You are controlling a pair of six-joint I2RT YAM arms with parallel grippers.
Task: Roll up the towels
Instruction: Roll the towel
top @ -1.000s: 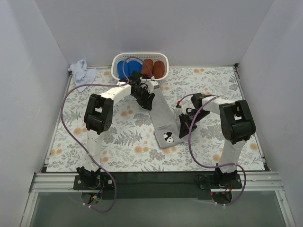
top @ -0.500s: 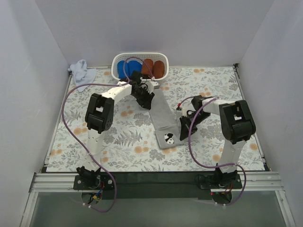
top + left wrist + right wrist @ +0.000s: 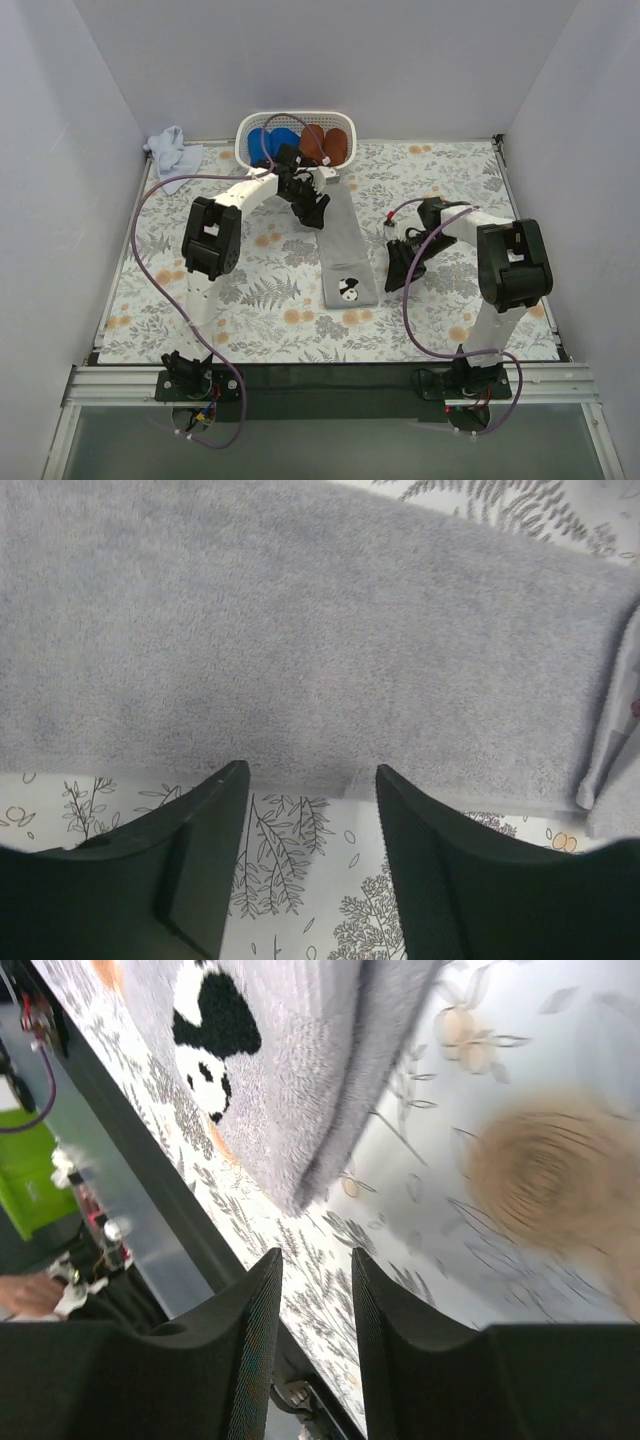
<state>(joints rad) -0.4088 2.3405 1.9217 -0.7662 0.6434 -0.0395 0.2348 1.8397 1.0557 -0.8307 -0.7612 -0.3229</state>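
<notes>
The right gripper (image 3: 398, 268) is now off the grey towel (image 3: 340, 248), though it has barely moved in the top view. A second ago it sat on the towel's lower right edge; now it hovers just beside that edge, over bare table (image 3: 250, 290). Its fingers are slightly parted with nothing between them, and in its own view the towel's near corner lies ahead of the tips, apart from them. The left gripper (image 3: 312, 770) stays at the towel's far end near the basket (image 3: 296, 117), fingers spread, the towel's hem just at their tips and not pinched. The towel has swung from a slant into a straighter, narrow strip running down the middle of the frame. The panda (image 3: 348, 291) is face up at its near end, and the long edge looks doubled over. That suggests laying-out is done and the rolling itself has not begun. The lavender towel (image 3: 172, 152) lies crumpled at the upper left, untouched.
</notes>
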